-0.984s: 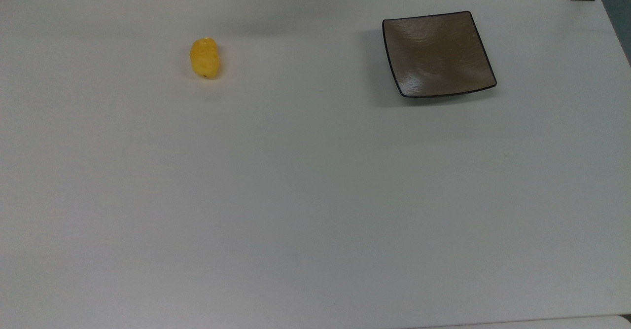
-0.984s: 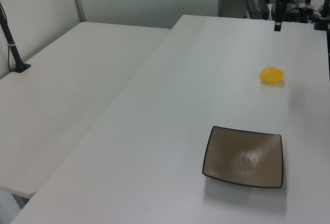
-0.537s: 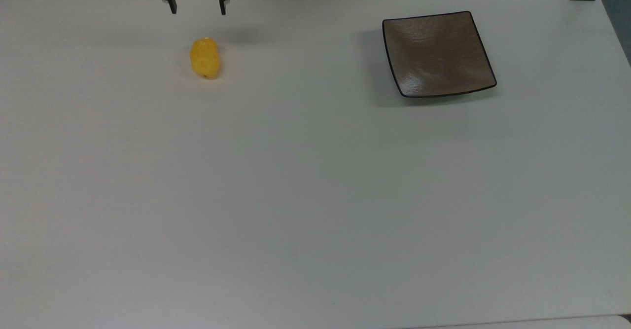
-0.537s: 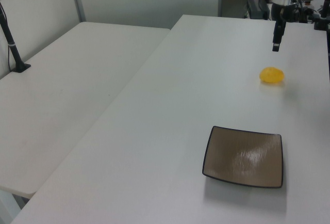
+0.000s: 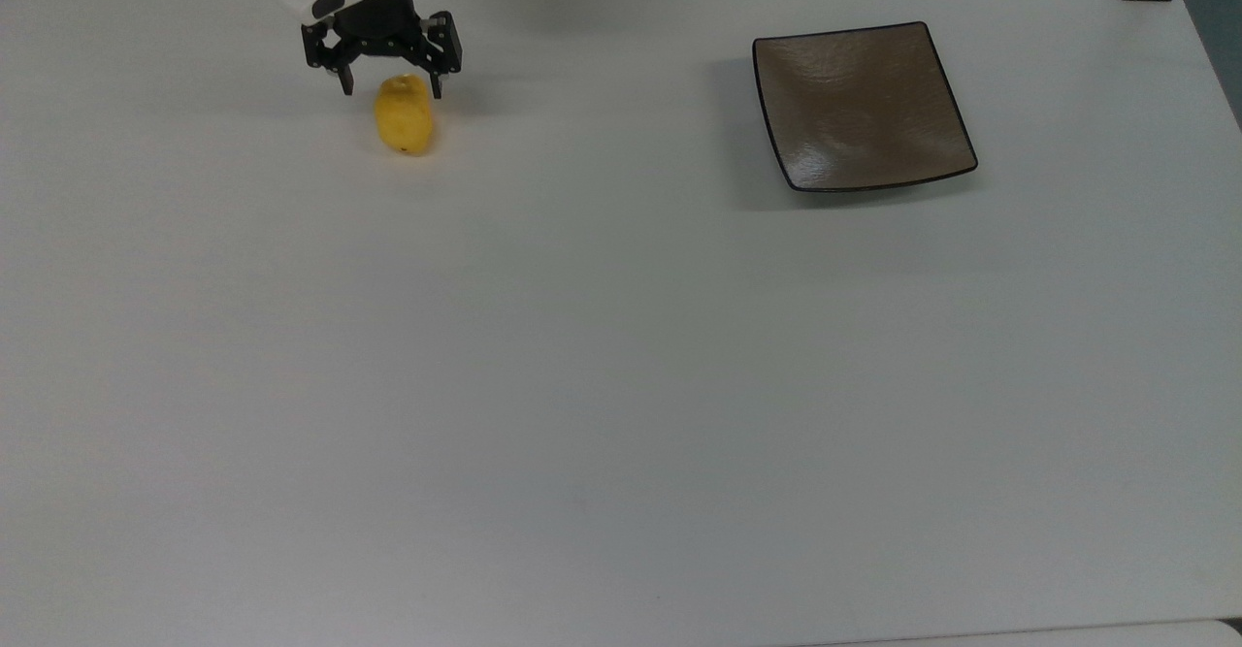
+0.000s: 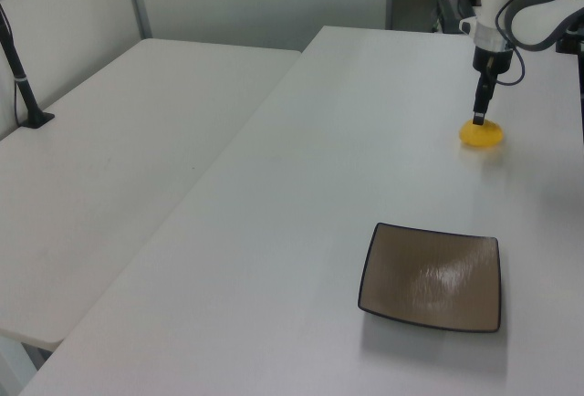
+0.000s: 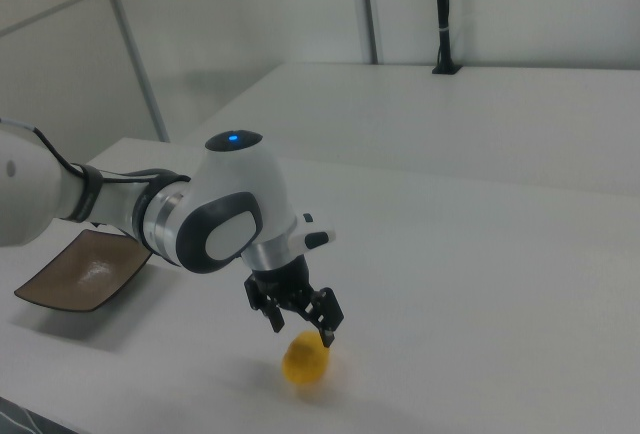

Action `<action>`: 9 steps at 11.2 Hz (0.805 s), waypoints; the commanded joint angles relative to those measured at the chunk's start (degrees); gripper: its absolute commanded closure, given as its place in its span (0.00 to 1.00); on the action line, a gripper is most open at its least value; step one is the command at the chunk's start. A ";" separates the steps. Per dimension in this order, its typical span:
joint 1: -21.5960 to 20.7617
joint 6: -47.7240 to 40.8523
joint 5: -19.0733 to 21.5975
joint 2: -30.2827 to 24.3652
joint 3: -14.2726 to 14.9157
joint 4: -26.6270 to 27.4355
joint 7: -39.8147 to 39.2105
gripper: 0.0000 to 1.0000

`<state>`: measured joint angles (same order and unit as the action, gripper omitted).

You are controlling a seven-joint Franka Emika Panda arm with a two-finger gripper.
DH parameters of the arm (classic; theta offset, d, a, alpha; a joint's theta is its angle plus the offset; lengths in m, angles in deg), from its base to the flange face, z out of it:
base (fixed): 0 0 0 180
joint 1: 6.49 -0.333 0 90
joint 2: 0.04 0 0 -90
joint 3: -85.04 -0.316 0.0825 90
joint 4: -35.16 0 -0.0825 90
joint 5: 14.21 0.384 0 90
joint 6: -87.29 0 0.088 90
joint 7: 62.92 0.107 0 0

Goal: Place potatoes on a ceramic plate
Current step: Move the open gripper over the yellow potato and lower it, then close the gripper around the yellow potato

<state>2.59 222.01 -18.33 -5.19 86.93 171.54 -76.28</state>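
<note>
Your gripper [image 5: 391, 87], fingers spread wide and empty, seems to straddle the potato's [image 5: 404, 118] far end, its long axis crossing the finger gap

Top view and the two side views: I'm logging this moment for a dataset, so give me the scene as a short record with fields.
surface: white table
potato: yellow, lying on the table, toward the top view's left
plate: square, brown-grey, nothing on it, toward the top view's right
potato vs plate: well apart
claw: open, above the potato's far end, fingers either side
grasp: not closed on the potato
task stage: approach to pick
</note>
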 commanded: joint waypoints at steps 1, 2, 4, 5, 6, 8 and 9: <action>0.50 4.04 -2.81 3.91 0.13 0.99 -0.44 0.00; 0.59 5.10 -2.99 4.89 0.13 1.34 -0.44 0.00; 0.59 6.94 -4.04 6.12 0.13 2.13 -0.44 0.00; 0.50 7.13 -4.31 6.30 0.13 2.22 -0.44 0.00; 0.59 7.13 -4.40 6.39 0.13 2.22 -0.44 0.14; 0.50 6.78 -4.40 5.78 0.04 2.05 -0.35 0.71; 0.41 6.25 -4.40 5.08 0.04 1.61 -0.26 0.90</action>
<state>3.06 227.53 -21.81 1.85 86.93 172.52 -76.28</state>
